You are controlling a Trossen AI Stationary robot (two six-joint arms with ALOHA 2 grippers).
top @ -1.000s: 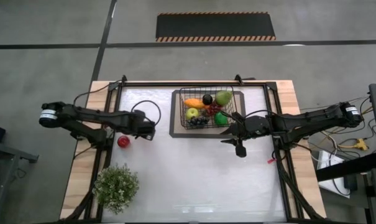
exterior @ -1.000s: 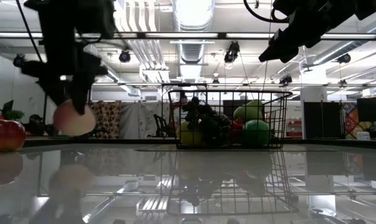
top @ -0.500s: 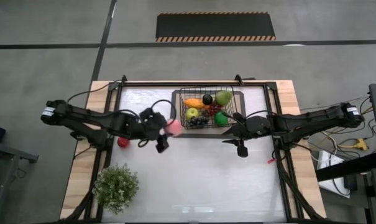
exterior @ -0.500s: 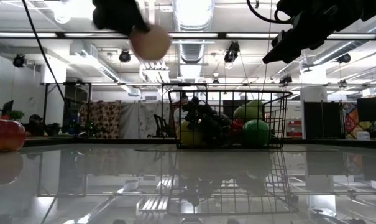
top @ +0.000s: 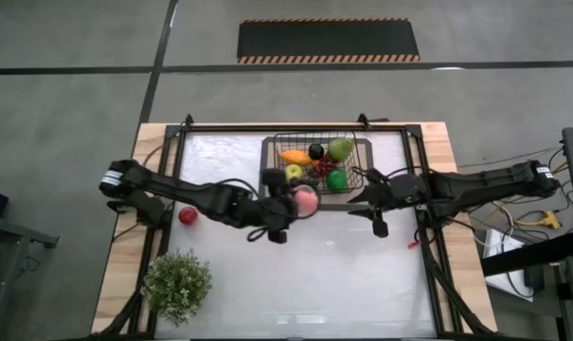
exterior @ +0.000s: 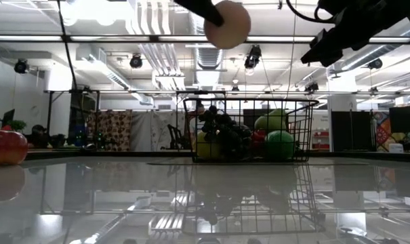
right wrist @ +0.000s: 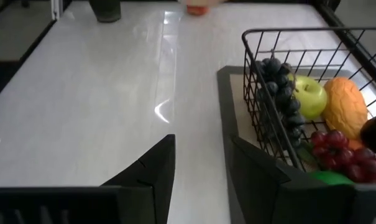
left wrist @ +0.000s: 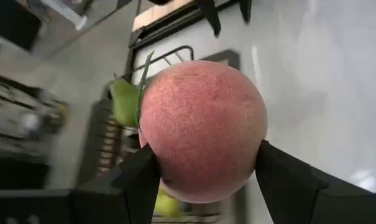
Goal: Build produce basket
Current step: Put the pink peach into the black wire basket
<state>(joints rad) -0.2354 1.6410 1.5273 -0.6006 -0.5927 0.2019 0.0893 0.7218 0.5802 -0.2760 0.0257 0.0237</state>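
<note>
While my left gripper (top: pixel 305 202) hangs above the table just beside the near edge of the basket (top: pixel 277 186), its 2 fingers (left wrist: pixel 286 180) clamp the pink peach (left wrist: pixel 203 127) from either side, spread about as wide as the fruit. In the low view the peach (exterior: pixel 230 23) sits high in the air, well above the basket's rim (exterior: pixel 249 102).

Inside the wire basket lie a green apple (top: pixel 336 180), a second green fruit (top: pixel 340 149) at the far corner, a yellow-green apple (top: pixel 293 171), an orange mango (top: pixel 296 156), a dark plum (top: pixel 315 151) and a dark grape bunch (right wrist: pixel 279 93), with red grapes (right wrist: pixel 343 160) beside them. The basket stands on a flat dark mat (top: pixel 364 201).

My right gripper (top: pixel 375 220) hovers off the basket's right side, raised over the white table (top: pixel 343 275); its 2 fingers stand a little apart with nothing between them.

1 red apple (top: pixel 188 216) rests on the table's left part, well apart from the basket, with a bushy potted plant (top: pixel 177 285) nearer the front corner.
</note>
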